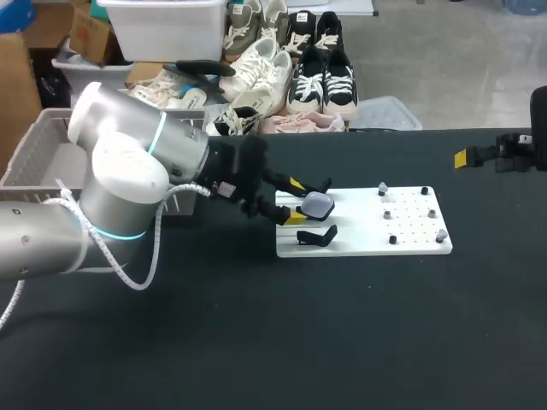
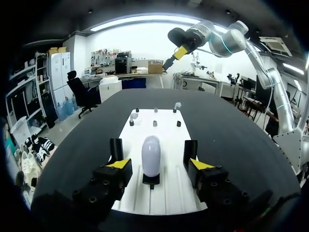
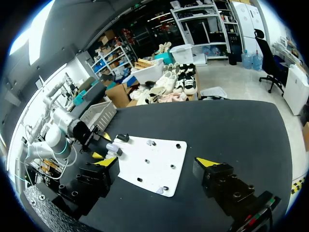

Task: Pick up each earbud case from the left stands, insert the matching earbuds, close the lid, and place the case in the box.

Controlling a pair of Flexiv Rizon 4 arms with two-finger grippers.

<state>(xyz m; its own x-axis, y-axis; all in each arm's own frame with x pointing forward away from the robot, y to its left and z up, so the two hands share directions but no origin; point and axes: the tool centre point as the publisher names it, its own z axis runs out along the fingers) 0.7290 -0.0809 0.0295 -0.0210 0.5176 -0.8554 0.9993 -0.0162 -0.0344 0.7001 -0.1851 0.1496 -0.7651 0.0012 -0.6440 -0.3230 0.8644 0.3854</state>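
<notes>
A pale lavender earbud case (image 1: 318, 203) sits on a black stand at the left end of the white board (image 1: 359, 241). My left gripper (image 1: 296, 199) straddles it, open, one yellow tip on each side. In the left wrist view the case (image 2: 150, 153) stands upright between the fingers (image 2: 119, 164) with a gap on both sides. A second black stand (image 1: 318, 235), closer to me, is empty. Small pale earbuds (image 1: 382, 187) rest on pegs at the board's right end. My right gripper (image 1: 466, 157) hangs open, holding nothing, over the table's far right, well away from the board (image 3: 149, 169).
A grey mesh basket (image 1: 34, 162) stands at the table's left edge behind my left arm. Black pegs (image 1: 392, 239) dot the right half of the board. Dark tabletop (image 1: 299, 342) stretches in front of the board and to its right.
</notes>
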